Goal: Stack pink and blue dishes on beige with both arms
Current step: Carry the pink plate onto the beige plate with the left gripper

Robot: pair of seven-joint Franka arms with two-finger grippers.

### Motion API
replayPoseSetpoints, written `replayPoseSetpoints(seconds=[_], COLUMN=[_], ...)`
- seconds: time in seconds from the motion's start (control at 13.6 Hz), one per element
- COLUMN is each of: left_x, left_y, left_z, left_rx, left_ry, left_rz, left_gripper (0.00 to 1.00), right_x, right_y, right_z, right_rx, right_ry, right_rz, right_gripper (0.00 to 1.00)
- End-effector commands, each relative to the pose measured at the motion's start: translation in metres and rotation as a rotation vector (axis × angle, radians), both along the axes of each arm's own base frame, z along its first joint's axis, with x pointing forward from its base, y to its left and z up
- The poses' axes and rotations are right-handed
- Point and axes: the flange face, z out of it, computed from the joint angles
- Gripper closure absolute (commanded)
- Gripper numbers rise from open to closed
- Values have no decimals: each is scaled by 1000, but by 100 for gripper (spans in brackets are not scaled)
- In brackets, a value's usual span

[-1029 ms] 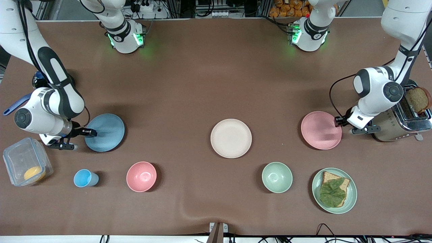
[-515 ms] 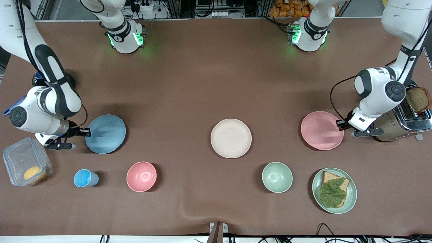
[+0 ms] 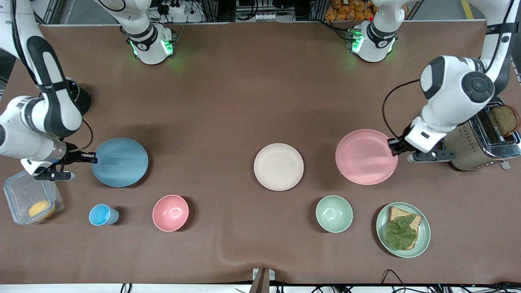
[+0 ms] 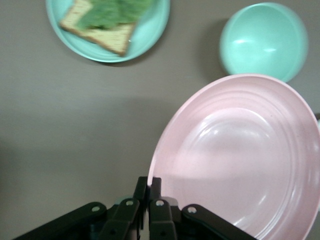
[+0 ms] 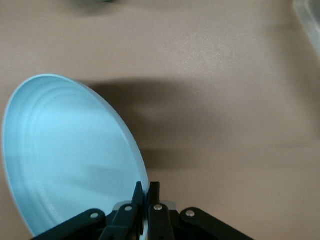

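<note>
The beige plate [image 3: 279, 167] lies flat in the middle of the table with nothing on it. My left gripper [image 3: 394, 146] is shut on the rim of the pink plate [image 3: 366, 156], which hangs lifted above the table toward the left arm's end. The left wrist view shows the pink plate [image 4: 240, 155] pinched at its edge by the left gripper [image 4: 149, 184]. My right gripper [image 3: 92, 158] is shut on the rim of the blue plate [image 3: 120, 162], raised slightly at the right arm's end. In the right wrist view the blue plate [image 5: 70, 150] tilts from the right gripper [image 5: 145, 189].
A pink bowl [image 3: 170, 213], a small blue cup [image 3: 101, 214] and a clear box [image 3: 30, 199] stand nearer the camera at the right arm's end. A green bowl [image 3: 334, 213] and a green plate with bread [image 3: 403, 230] sit below the pink plate. A toaster [image 3: 484, 138] stands beside the left gripper.
Both plates have come up off the table. The pink plate has moved toward the beige plate; the blue plate has shifted slightly away from it with the right arm.
</note>
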Motion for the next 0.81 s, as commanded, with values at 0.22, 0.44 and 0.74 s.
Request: replayPoseSetpoints(seconds=[0.22, 0.44, 0.74], left_x=[-27, -40, -45], left_y=[-146, -195, -215], left_z=[-45, -91, -129], left_rx=[-58, -96, -84], left_ry=[112, 110, 82], left_rz=[126, 179, 165], left_gripper=[100, 100, 100], right_x=[12, 17, 24], right_y=[14, 44, 84], right_z=[48, 46, 37], right_rx=[123, 211, 342], right_ry=[93, 98, 101], right_rz=[-38, -59, -110], right_gripper=[100, 100, 100])
